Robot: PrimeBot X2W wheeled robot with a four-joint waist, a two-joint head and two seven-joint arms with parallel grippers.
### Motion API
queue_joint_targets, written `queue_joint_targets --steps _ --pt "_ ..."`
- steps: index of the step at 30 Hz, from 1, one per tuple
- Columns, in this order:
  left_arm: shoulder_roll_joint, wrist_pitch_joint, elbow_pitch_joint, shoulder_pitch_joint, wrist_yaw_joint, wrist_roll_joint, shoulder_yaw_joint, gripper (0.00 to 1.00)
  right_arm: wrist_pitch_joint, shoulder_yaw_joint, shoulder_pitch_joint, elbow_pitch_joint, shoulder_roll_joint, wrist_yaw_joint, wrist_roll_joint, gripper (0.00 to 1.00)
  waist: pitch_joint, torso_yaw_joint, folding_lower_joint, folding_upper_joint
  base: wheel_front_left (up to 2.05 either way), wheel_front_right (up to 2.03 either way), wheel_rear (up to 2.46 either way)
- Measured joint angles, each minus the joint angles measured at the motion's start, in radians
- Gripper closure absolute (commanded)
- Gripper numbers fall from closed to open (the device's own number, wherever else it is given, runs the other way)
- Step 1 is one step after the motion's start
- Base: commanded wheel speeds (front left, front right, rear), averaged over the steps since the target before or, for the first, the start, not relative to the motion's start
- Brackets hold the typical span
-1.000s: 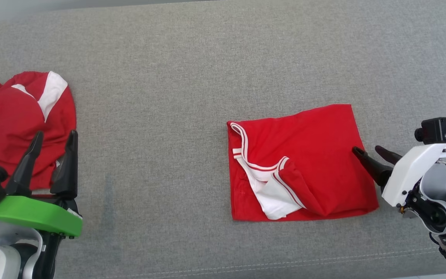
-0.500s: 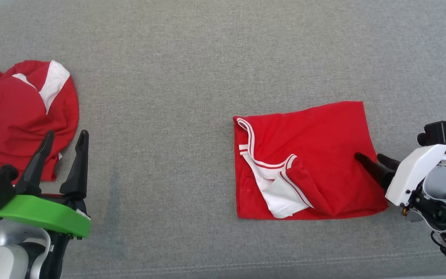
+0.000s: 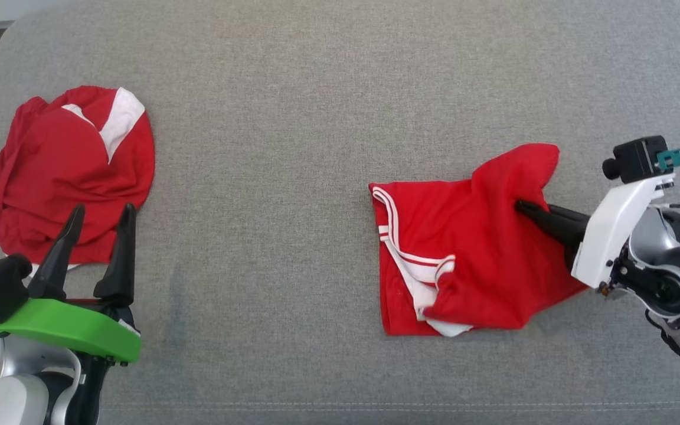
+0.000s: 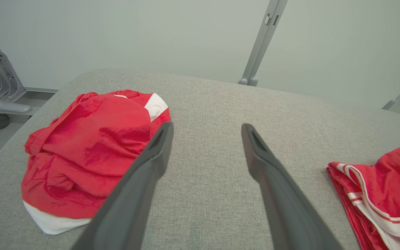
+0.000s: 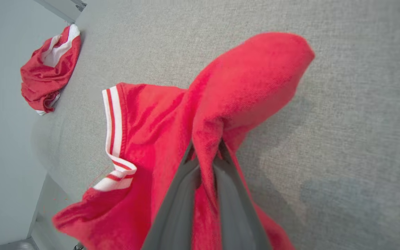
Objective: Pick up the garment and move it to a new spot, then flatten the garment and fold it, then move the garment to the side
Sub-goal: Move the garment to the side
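Nearest, the left gripper (image 3: pixel 104 208) hovers wide open and empty just in front of the crumpled red-and-white cloth heap (image 3: pixel 74 171). Well to that heap's right lies the folded red jersey with white striped trim (image 3: pixel 470 265). It looks soft, light and limp, and is probably best pinched through all layers at an edge. The right gripper (image 3: pixel 522 205), reaching low from the side away from the heap, is clamped on a raised tuck there.

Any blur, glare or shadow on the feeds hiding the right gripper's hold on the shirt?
Head view: even light, sharp, no glare; the right gripper pinching the shirt reads plainly, with a soft shadow on the couch under the raised edge. Right wrist view: the fingers near the lens look soft, and the shirt's lower-left edge is smeared. Left wrist view: sharp, evenly lit.
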Motion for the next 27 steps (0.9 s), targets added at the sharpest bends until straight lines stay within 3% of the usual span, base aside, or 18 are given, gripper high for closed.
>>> queue_joint_targets --steps 9,14,21,27 --pt "-0.005 -0.010 0.004 0.016 0.000 -0.002 0.003 0.00 0.052 0.019 -0.123 -0.118 -0.019 0.022 -0.034 1.00 -0.010 0.006 0.0000 0.0000 0.00 0.00 0.00" --pt "-0.007 -0.012 0.003 0.019 0.000 -0.003 0.002 0.00 0.089 0.022 -0.125 -0.105 -0.038 0.020 -0.033 1.00 -0.012 0.006 0.0000 0.0000 0.00 0.00 0.00" --pt "-0.005 -0.006 -0.023 0.021 0.000 -0.004 -0.001 0.00 0.129 -0.003 -0.141 -0.055 -0.087 -0.021 -0.047 1.00 0.014 0.003 0.0000 0.0000 0.00 0.00 0.00" --pt "0.003 0.002 -0.055 0.018 0.000 -0.004 -0.001 0.00 0.138 -0.041 -0.230 0.006 -0.160 -0.073 -0.130 1.00 0.058 -0.003 0.0000 0.0000 0.00 0.00 0.00"
